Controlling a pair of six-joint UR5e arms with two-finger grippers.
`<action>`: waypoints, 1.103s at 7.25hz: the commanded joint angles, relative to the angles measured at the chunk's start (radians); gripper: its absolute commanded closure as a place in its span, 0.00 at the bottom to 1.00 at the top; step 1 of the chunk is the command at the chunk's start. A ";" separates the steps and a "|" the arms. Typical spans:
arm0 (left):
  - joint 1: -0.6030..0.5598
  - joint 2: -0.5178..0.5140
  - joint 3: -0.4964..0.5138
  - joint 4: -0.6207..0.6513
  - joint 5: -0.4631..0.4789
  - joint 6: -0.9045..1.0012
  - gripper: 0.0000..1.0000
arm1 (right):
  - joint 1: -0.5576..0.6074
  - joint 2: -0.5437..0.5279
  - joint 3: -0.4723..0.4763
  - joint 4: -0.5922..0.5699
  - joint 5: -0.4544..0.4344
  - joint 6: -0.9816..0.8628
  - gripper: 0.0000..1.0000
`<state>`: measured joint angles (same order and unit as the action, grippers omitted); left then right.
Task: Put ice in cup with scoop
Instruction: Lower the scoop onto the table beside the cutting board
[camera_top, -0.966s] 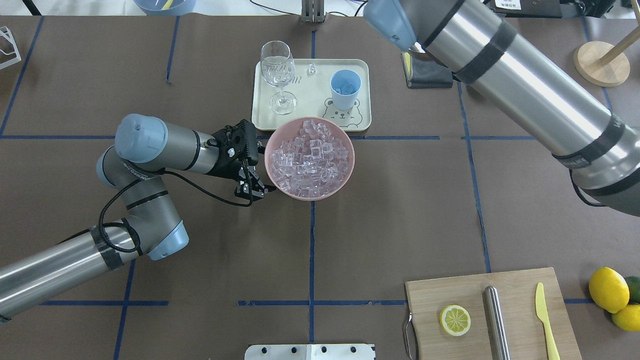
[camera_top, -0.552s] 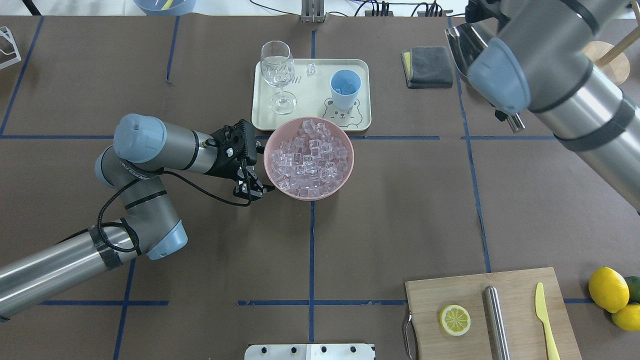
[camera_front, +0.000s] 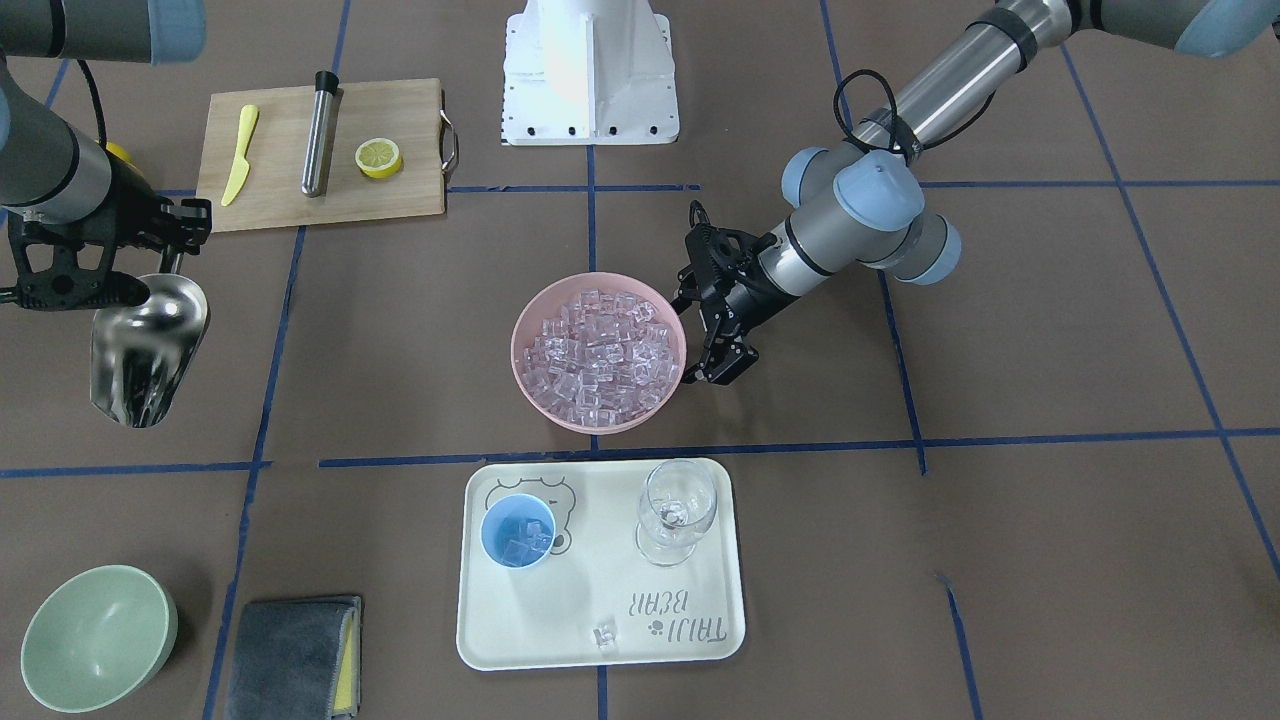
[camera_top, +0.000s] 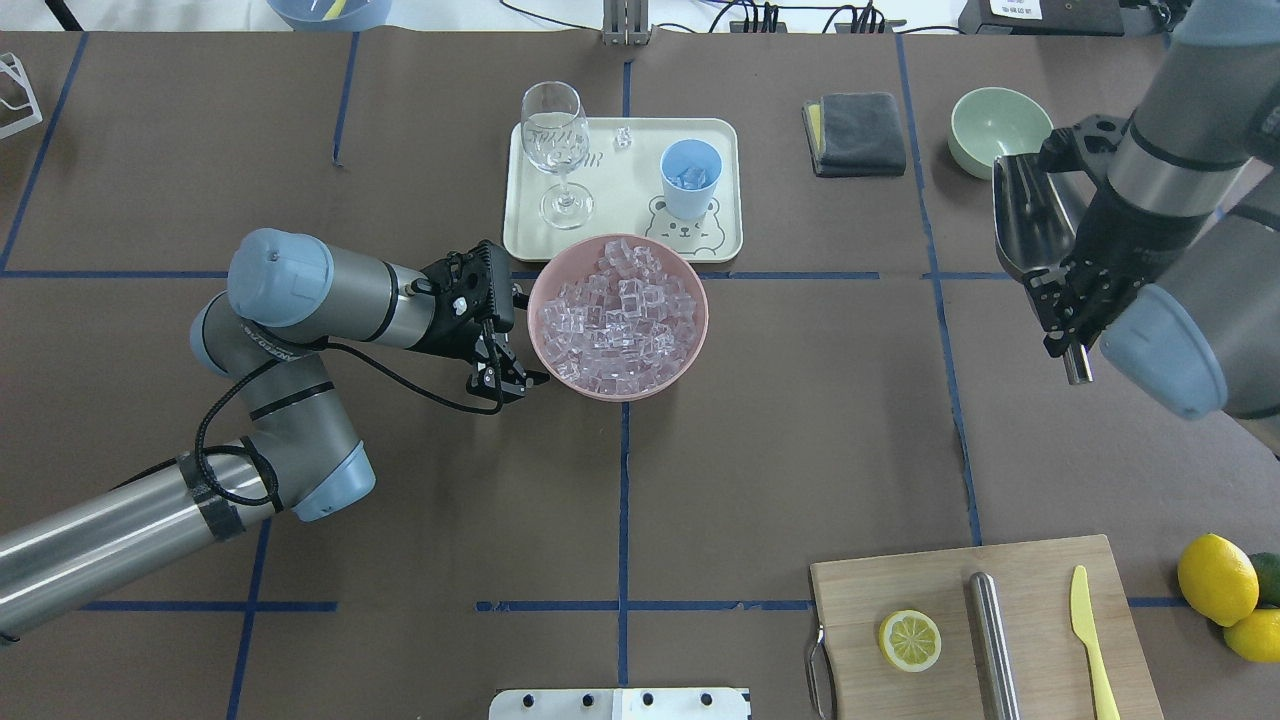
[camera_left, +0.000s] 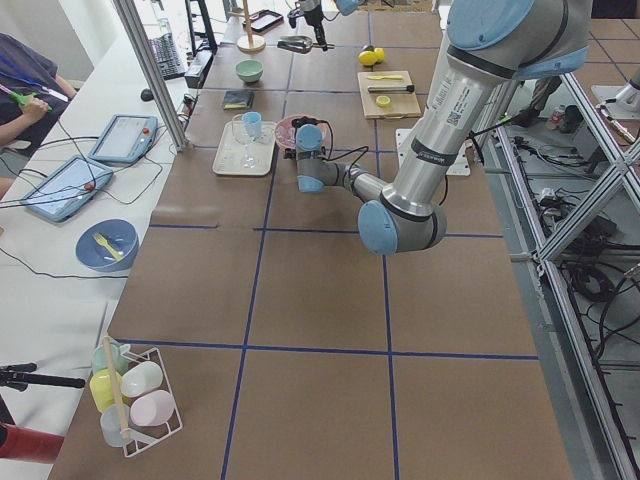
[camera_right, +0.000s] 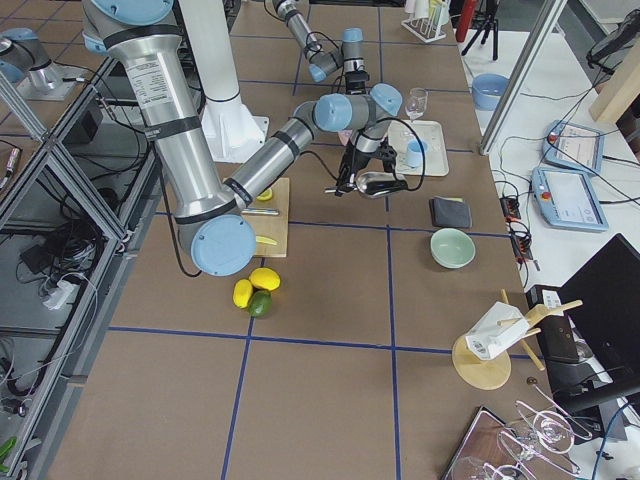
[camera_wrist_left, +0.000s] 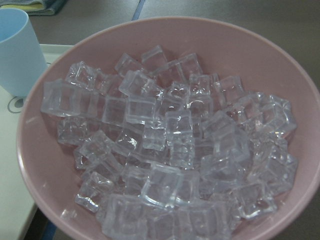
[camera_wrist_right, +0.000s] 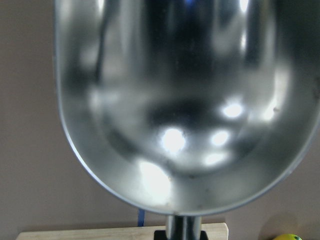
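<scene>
The ice (camera_top: 618, 318) is piled in a pink bowl (camera_top: 690, 365) at the table's middle, and fills the left wrist view (camera_wrist_left: 165, 145). The light-blue cup (camera_top: 691, 178) stands on a cream tray (camera_top: 620, 205) behind the bowl, with a few cubes inside (camera_front: 520, 545). My right gripper (camera_top: 1072, 300) is shut on the handle of the steel scoop (camera_top: 1030, 225), held in the air far right of the bowl. The scoop's trough is empty in the right wrist view (camera_wrist_right: 170, 100). My left gripper (camera_top: 508, 378) is open at the bowl's left rim.
A wine glass (camera_top: 555, 150) and one loose cube (camera_top: 622, 138) are on the tray. A grey cloth (camera_top: 855, 132) and a pale-green bowl (camera_top: 995, 130) lie at the back right. A cutting board (camera_top: 1040, 580) with a lemon half, steel cylinder and yellow knife sits front right, lemons (camera_top: 1215, 578) beside it.
My right arm has swung the scoop from beside the tray's far right out to the right and toward me. The left arm and the bowl have barely moved.
</scene>
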<state>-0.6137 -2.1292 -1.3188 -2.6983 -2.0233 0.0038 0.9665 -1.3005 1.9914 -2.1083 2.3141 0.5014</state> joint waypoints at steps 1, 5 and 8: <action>0.000 0.002 0.001 0.002 0.000 0.001 0.00 | -0.082 -0.167 -0.022 0.328 -0.008 0.174 1.00; 0.003 0.002 0.003 0.005 0.001 0.001 0.00 | -0.196 -0.255 -0.075 0.429 -0.048 0.296 1.00; 0.003 0.002 0.003 0.005 0.001 0.001 0.00 | -0.215 -0.253 -0.089 0.429 -0.042 0.307 1.00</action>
<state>-0.6106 -2.1276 -1.3162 -2.6938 -2.0218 0.0046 0.7565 -1.5546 1.9108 -1.6810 2.2685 0.8040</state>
